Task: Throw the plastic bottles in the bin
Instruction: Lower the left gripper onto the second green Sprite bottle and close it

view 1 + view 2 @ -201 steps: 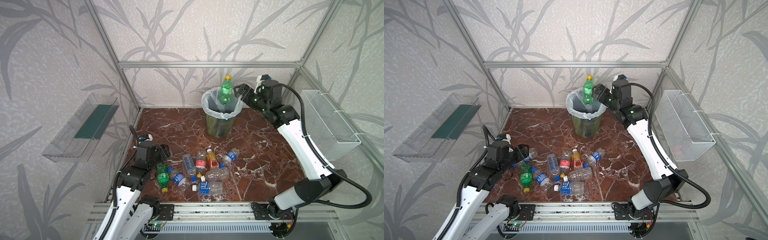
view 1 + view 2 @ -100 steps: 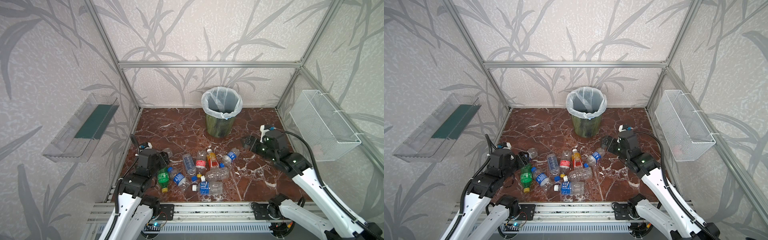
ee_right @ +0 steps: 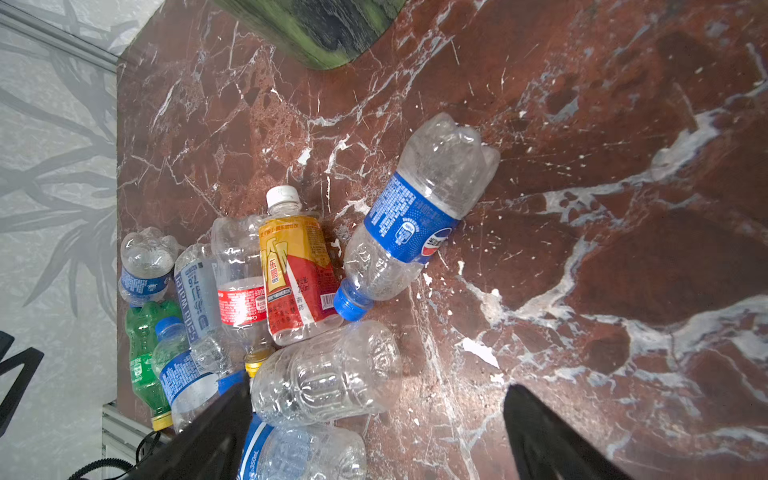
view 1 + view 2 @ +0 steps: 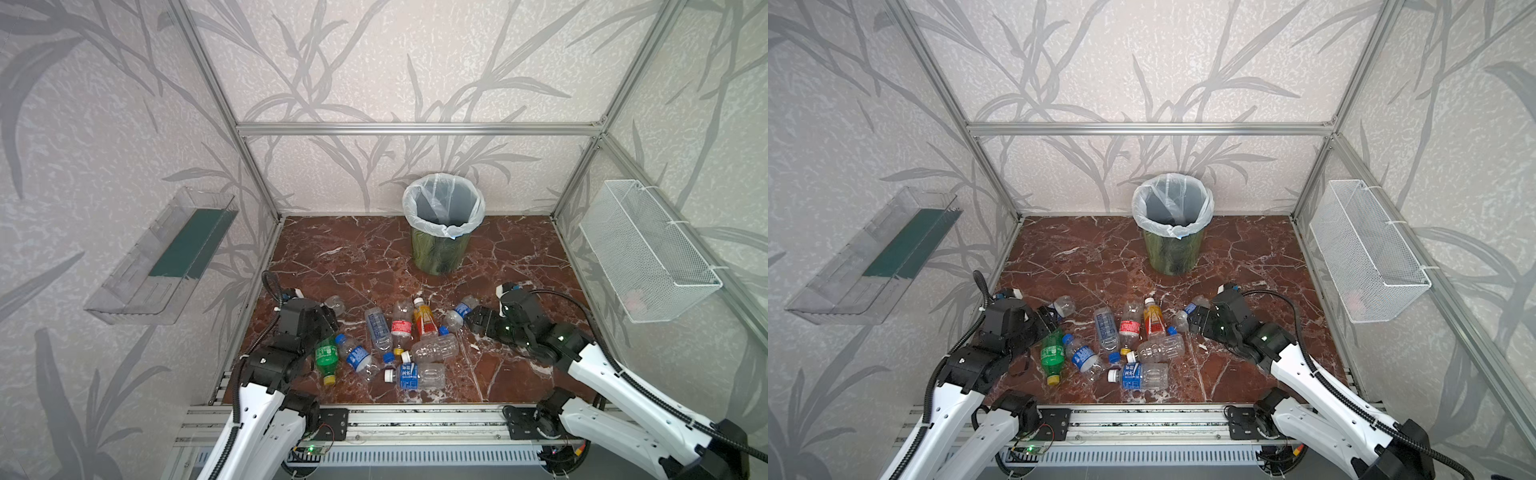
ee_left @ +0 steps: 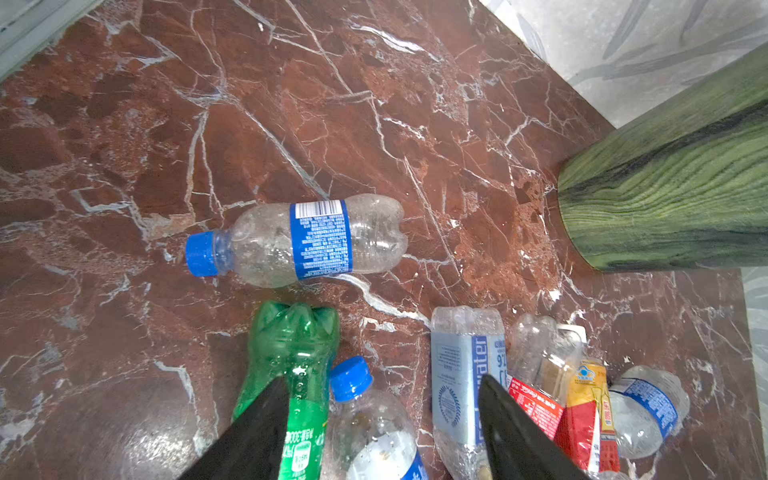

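Note:
Several plastic bottles lie in a heap on the red marble floor, among them a green bottle [image 4: 325, 356] [image 5: 291, 353], an orange-tinted one [image 4: 423, 318] [image 3: 295, 270] and a blue-labelled one [image 3: 415, 216]. My left gripper [image 4: 330, 326] [image 5: 384, 380] hangs open, low over the heap's left side, one finger above the green bottle, a blue-capped clear bottle [image 5: 370, 419] under the gap. At the heap's right side my right gripper [image 4: 471, 320] [image 3: 378, 388] is open over a blue-labelled clear bottle [image 3: 328, 370]. The bin [image 4: 442, 249] [image 4: 1173, 253] stands at the back, its bottom not visible.
A clear plastic tray [image 4: 166, 257] hangs on the left wall and a white wire-mesh basket [image 4: 648, 253] on the right wall. One blue-labelled bottle [image 5: 299, 241] lies apart, beyond the left gripper. An aluminium rail [image 4: 415, 419] runs along the floor's front edge.
The right arm swung from above the bin, where it held a green bottle, down to the heap's right side; that bottle is gone from view. The left gripper shifted slightly over the green bottle.

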You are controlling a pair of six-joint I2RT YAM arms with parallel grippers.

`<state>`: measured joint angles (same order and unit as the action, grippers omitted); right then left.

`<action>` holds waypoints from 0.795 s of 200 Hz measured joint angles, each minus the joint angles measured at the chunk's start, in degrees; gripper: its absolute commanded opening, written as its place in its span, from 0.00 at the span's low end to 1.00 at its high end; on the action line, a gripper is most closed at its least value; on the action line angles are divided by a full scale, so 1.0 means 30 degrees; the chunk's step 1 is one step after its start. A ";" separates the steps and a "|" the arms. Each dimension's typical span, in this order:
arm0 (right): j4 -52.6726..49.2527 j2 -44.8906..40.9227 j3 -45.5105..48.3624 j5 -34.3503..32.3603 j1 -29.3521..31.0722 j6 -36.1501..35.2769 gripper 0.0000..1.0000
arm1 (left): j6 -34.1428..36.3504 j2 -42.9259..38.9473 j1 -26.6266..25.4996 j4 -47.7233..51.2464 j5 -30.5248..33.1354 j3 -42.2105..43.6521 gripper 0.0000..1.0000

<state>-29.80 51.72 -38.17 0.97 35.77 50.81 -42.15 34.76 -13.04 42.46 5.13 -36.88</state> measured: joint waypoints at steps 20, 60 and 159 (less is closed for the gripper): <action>0.0168 0.0233 0.0051 -0.0015 0.0080 0.0095 0.94 | -0.0051 0.0335 0.0000 0.0211 0.0495 0.0000 0.77; 0.0495 0.0270 0.0372 -0.0029 0.0117 0.0153 0.94 | -0.0692 0.2062 0.0000 0.0954 0.1093 0.0058 0.85; 0.0794 0.0277 0.0568 -0.0240 0.0117 0.0211 0.95 | -0.2812 0.3803 -0.0015 0.0692 0.1166 0.2463 0.79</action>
<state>-27.42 52.56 -36.47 0.25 36.12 51.44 -50.59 46.17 -13.08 44.53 8.62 -29.50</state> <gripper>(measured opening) 0.945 0.796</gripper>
